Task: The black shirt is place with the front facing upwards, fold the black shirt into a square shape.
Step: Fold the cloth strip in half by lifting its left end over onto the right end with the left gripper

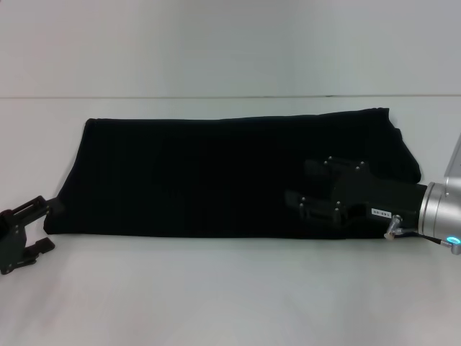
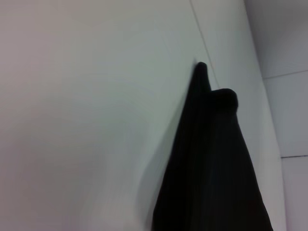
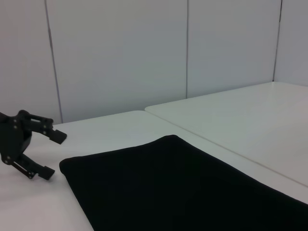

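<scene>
The black shirt (image 1: pixel 216 173) lies on the white table (image 1: pixel 230 288) as a long band running left to right, plain black side up; no letters or label show. My left gripper (image 1: pixel 45 225) is open and empty, low on the table just off the band's near left corner; it also shows in the right wrist view (image 3: pixel 53 154). My right gripper (image 1: pixel 299 198) is low over the band's right part, black against the black cloth. The shirt also shows in the left wrist view (image 2: pixel 211 168) and the right wrist view (image 3: pixel 183 187).
A seam (image 1: pixel 230 96) runs across the table just behind the shirt. Pale wall panels (image 3: pixel 120 53) stand beyond the table. Bare white table surface stretches in front of the shirt.
</scene>
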You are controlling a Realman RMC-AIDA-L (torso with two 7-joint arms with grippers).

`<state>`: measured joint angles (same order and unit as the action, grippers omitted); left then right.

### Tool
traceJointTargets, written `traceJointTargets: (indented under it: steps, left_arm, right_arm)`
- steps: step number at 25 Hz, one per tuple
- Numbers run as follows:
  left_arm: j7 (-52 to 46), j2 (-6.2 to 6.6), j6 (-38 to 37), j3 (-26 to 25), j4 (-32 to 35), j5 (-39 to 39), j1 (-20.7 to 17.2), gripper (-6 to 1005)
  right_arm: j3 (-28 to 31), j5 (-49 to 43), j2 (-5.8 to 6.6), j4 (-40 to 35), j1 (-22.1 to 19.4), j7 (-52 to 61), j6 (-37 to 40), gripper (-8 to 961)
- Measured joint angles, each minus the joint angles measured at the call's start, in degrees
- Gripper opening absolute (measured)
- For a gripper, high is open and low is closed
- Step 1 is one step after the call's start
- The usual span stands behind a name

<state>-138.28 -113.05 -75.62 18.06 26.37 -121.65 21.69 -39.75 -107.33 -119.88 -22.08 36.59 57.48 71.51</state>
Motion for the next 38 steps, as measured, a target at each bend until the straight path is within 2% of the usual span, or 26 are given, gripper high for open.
traceJointTargets:
  steps: [9,15,27,38]
  left_arm:
    - [-0.9,-0.33,5.3,0.1,-1.4,-0.1,2.6,865]
    - [-0.2,-0.63,7.5,2.5,-1.4,-0.1,5.0,838]
    - [2.8,-1.10,9.7,3.6,-0.1,-0.2,6.0,782]
    - [4.2,-1.26,10.4,3.3,-0.4,1.1,6.1,316]
  right_arm:
    - [0.2,0.0,0.00,0.1,0.0,0.0,0.0,747]
    - [0.1,0.0,-0.10,0.1,0.2,0.2,0.0,746]
    - [0.1,0.1,-0.08,0.6,0.2,0.3,0.3,744]
    - [-0.5,-0.2,-0.08,0.6,0.2,0.3,0.5,744]
